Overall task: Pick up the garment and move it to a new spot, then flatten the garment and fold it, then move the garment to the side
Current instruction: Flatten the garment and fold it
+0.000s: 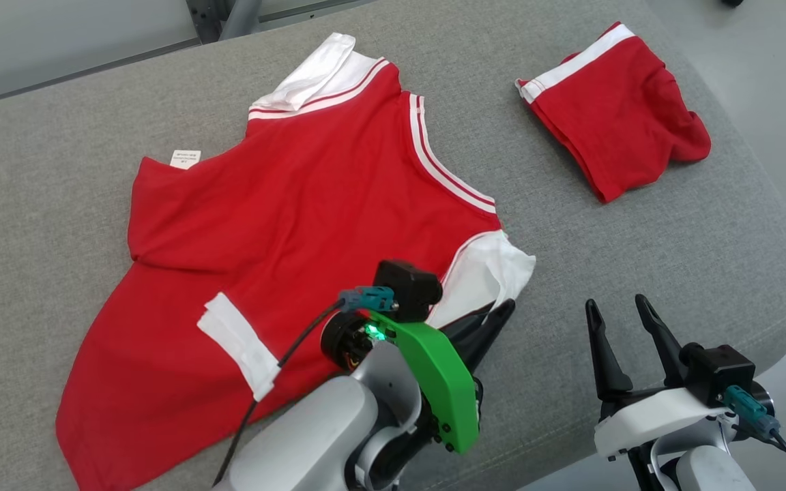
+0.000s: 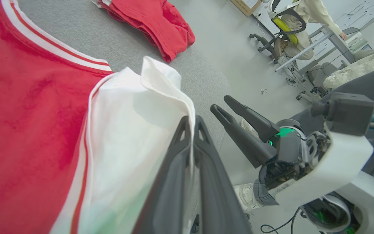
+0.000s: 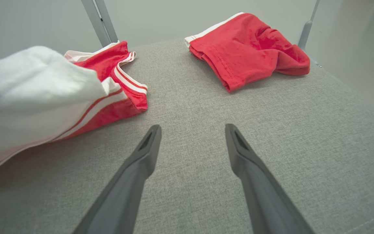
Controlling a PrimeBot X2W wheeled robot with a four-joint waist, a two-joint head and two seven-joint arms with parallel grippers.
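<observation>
Although the red shirt (image 1: 284, 225) lies mostly spread over the left and middle of the grey padded table (image 1: 638, 239), it is not flat. The far white sleeve (image 1: 311, 75) is doubled on itself. A small label (image 1: 186, 158) pokes out at the far left edge.

The near white sleeve (image 1: 488, 273) is the point of hold. The left gripper (image 2: 192, 122) has its fingers pressed together on the sleeve's edge, and the cloth rises to a soft peak just beyond the tips.

The shirt looks light, thin and limp. It should drape and trail from any single pinch rather than move as a sheet, and the woven table cover will probably drag on it. A firm hold is likeliest at hems, seams or the striped armhole trim (image 1: 447, 170), where the cloth is thicker. A second hold well apart from the first would help keep the shirt from bunching.

The right gripper (image 1: 617, 305) hovers just right of the sleeve over bare table, fingers spread and holding nothing.

Folded red shorts (image 1: 615, 109) sit well apart at the far right of the table. In the left wrist view a person (image 2: 307, 19) sits at a desk across the room.
</observation>
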